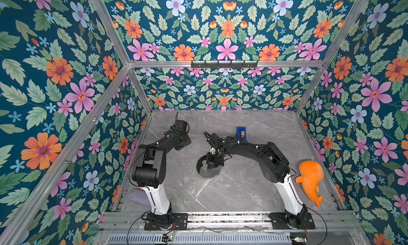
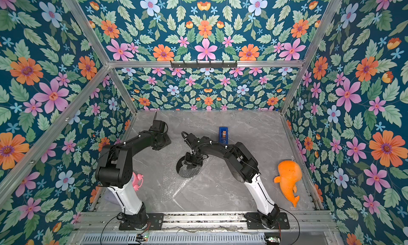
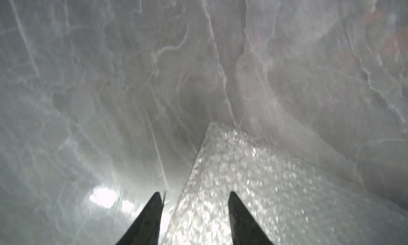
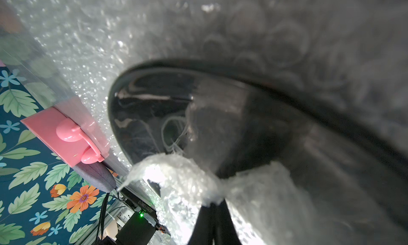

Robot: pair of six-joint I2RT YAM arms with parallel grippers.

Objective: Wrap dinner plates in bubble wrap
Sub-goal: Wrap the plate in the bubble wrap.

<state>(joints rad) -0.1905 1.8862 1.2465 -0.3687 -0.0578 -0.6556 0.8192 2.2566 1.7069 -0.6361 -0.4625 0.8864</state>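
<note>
The black plate (image 1: 200, 165) lies mid-table on the bubble wrap (image 1: 191, 188), a clear sheet running toward the front edge. In the right wrist view the glossy plate (image 4: 152, 113) shows with wrap (image 4: 183, 175) bunched over its rim. My right gripper (image 4: 217, 203) is shut on that bunch of wrap, right over the plate (image 2: 179, 166) in both top views. My left gripper (image 3: 194, 194) is open at the sheet's far left part. A corner of the wrap (image 3: 242, 166) lies flat on the table between and beyond its fingers.
A blue tape dispenser (image 1: 241, 133) stands behind the right arm. An orange whale toy (image 1: 310, 180) lies by the right wall. A pink object (image 2: 137, 181) and a grey-purple one (image 1: 138, 197) sit by the left arm's base. Flowered walls enclose the grey marble table (image 1: 242, 184).
</note>
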